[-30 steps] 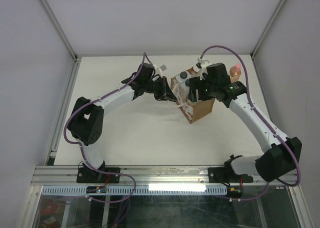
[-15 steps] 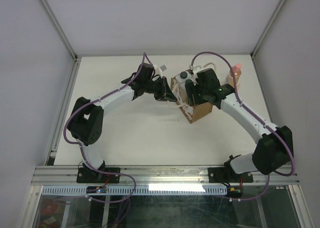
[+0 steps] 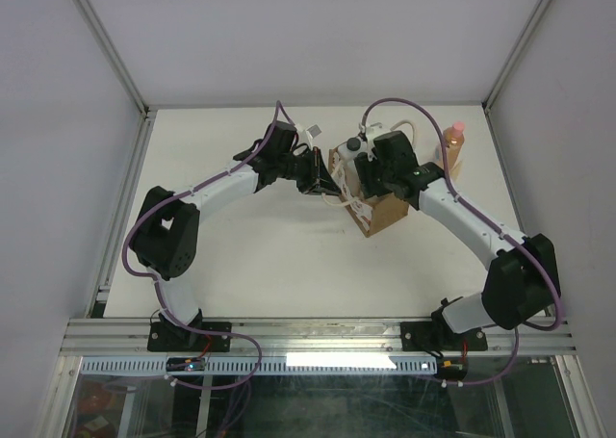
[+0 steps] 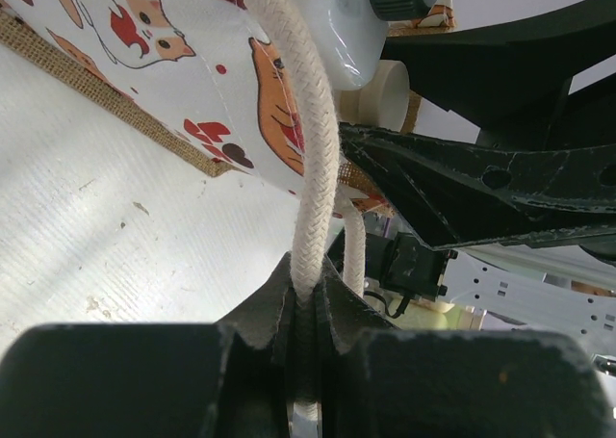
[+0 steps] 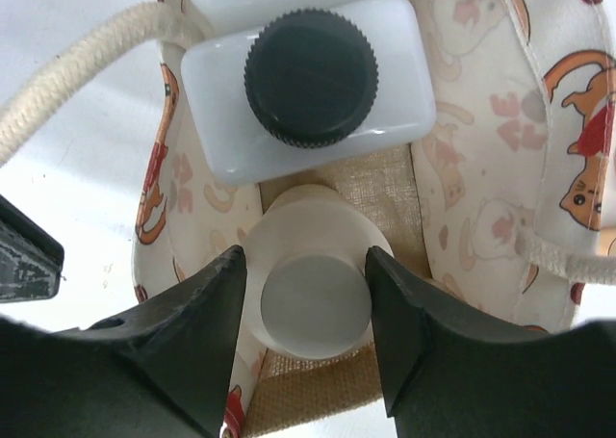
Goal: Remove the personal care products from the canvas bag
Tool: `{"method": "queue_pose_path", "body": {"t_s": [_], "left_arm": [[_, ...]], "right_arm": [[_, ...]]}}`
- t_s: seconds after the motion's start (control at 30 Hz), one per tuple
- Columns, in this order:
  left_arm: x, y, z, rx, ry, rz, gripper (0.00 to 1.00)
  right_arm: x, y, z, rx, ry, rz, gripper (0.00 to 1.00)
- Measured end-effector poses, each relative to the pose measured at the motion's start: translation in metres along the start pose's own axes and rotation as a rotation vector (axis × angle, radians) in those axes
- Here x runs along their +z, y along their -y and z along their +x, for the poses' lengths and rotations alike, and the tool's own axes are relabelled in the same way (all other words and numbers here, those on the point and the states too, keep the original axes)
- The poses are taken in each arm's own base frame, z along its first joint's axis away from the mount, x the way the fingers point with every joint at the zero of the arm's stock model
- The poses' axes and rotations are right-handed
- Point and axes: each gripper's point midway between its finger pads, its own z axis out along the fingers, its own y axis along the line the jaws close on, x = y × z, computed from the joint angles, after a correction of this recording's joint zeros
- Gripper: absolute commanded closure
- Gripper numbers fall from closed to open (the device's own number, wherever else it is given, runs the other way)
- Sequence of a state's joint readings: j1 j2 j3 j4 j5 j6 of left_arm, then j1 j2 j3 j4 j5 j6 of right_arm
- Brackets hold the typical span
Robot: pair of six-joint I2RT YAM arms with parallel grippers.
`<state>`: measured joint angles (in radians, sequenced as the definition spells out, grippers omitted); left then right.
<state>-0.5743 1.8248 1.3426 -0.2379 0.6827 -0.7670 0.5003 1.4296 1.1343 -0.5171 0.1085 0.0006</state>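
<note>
Pinching rope handle (image 4: 310, 159): left gripper (image 4: 306, 298) is squeezing it tight | right gripper (image 5: 304, 260) is hugging cream bottle (image 5: 310, 298) in canvas bag (image 5: 481, 168), grip unclear

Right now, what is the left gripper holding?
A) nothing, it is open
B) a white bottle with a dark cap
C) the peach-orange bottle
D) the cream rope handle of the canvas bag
D: in the left wrist view, the left gripper is shut on the cream rope handle of the canvas bag, and the rope is pinched between its fingers.
</note>
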Motion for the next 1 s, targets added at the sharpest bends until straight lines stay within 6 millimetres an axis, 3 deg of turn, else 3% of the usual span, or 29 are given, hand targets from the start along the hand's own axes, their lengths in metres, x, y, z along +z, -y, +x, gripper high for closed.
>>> {"method": "queue_pose_path", "body": {"t_s": [0.67, 0.77, 1.0], "left_arm": [[0.0000, 0.0000, 0.0000, 0.000, 0.000, 0.000, 1.00], [0.0000, 0.0000, 0.0000, 0.000, 0.000, 0.000, 1.00], [0.0000, 0.0000, 0.0000, 0.000, 0.000, 0.000, 1.00]], "right_arm": [[-0.0012, 0.0024, 0.0003, 0.002, 0.008, 0.029, 0.45], [-0.0012, 0.0021, 0.0006, 0.003, 0.008, 0.029, 0.54], [-0.0015, 0.0046, -0.0007, 0.004, 0.014, 0.047, 1.00]]}}
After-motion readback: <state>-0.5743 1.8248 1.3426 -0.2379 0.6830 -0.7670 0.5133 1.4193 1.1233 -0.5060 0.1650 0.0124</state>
